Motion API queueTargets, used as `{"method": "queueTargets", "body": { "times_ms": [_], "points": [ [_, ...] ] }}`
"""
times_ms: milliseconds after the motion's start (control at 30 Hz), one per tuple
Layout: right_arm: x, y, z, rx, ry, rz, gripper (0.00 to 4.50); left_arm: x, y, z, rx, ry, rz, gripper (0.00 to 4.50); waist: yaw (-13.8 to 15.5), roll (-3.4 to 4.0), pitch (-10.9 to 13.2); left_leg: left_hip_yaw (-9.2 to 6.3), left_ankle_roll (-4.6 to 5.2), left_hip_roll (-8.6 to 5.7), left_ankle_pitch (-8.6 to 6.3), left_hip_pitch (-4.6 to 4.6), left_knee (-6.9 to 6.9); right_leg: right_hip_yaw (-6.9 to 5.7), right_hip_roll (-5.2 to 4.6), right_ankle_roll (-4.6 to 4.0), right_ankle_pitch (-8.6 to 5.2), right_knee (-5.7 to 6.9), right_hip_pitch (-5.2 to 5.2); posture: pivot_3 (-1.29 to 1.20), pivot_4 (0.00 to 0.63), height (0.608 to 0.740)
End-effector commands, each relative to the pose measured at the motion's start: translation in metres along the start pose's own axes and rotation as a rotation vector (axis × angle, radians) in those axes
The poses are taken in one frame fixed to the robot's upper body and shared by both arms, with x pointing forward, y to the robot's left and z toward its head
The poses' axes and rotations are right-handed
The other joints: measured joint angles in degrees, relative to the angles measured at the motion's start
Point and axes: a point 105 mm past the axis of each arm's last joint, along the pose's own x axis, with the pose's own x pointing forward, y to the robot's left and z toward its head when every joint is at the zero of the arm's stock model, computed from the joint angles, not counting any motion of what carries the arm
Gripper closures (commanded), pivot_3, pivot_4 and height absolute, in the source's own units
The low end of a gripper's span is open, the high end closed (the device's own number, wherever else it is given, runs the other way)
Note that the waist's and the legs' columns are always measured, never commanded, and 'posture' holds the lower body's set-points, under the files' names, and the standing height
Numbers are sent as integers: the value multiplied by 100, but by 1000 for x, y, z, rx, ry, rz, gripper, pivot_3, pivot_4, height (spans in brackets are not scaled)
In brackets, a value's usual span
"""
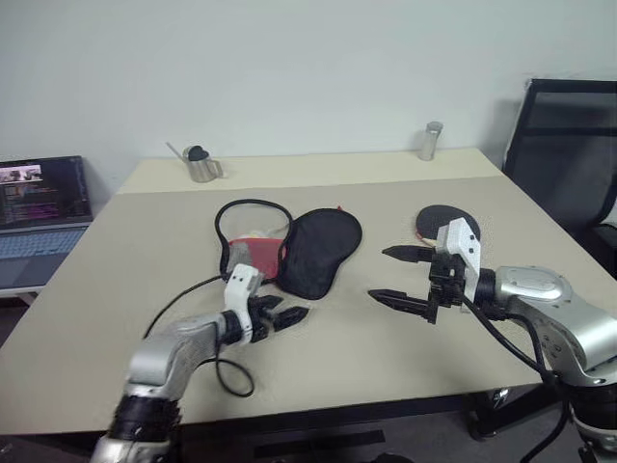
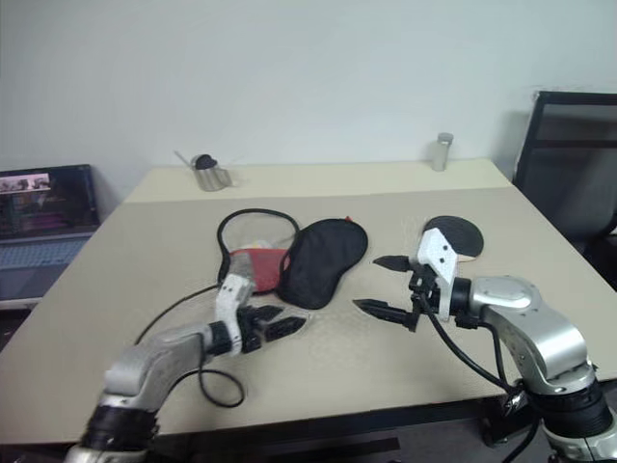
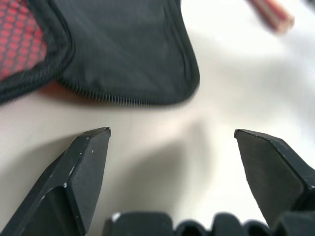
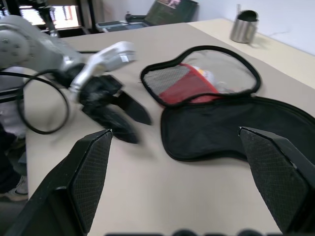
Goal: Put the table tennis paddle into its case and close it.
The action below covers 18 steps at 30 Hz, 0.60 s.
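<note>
The case (image 1: 323, 253) lies unzipped in the middle of the table, its black half spread to the right and its red, mesh-lined half (image 1: 258, 257) to the left. The table tennis paddle (image 1: 439, 218) lies flat on the table to the right of the case, partly hidden behind my right hand. My left gripper (image 1: 291, 311) is open and empty, low over the table just short of the case's near edge (image 3: 133, 96). My right gripper (image 1: 403, 278) hovers open and empty to the right of the case, in front of the paddle, pointing left.
A metal cup (image 1: 201, 164) stands at the table's far left and a metal cylinder (image 1: 430, 141) at the far right. A black cable (image 1: 183, 294) loops beside my left arm. A laptop (image 1: 40, 212) sits off to the left and a black chair (image 1: 569, 154) to the right.
</note>
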Motion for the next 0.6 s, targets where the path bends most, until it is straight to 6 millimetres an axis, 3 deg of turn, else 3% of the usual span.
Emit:
{"method": "queueTargets", "body": {
  "times_ms": [33,200,333,600],
  "points": [
    [2,0,13,-25,-42,15,0,-22,25,-68,-65,228,122,29,-5,0,-22,7,-3,4,-3,3,-5,10,10,-3,-2,-1,-4,0,150,740],
    [9,-6,21,6,-83,3,0,-37,16,-71,98,198,39,29,-36,9,-59,57,-14,83,-46,37,-9,70,67,-31,-18,-5,-5,0,150,740],
    [22,-19,25,89,-134,-83,0,-47,-6,-41,173,10,-123,29,-28,9,-59,98,-26,102,-66,44,-10,84,103,-53,-31,-2,-18,0,150,740],
    [39,2,18,142,-135,-49,0,-67,4,15,219,-203,-123,29,187,-4,-52,120,-46,96,-81,-30,3,76,104,-78,-45,-2,-74,0,150,740]
  ]
}}
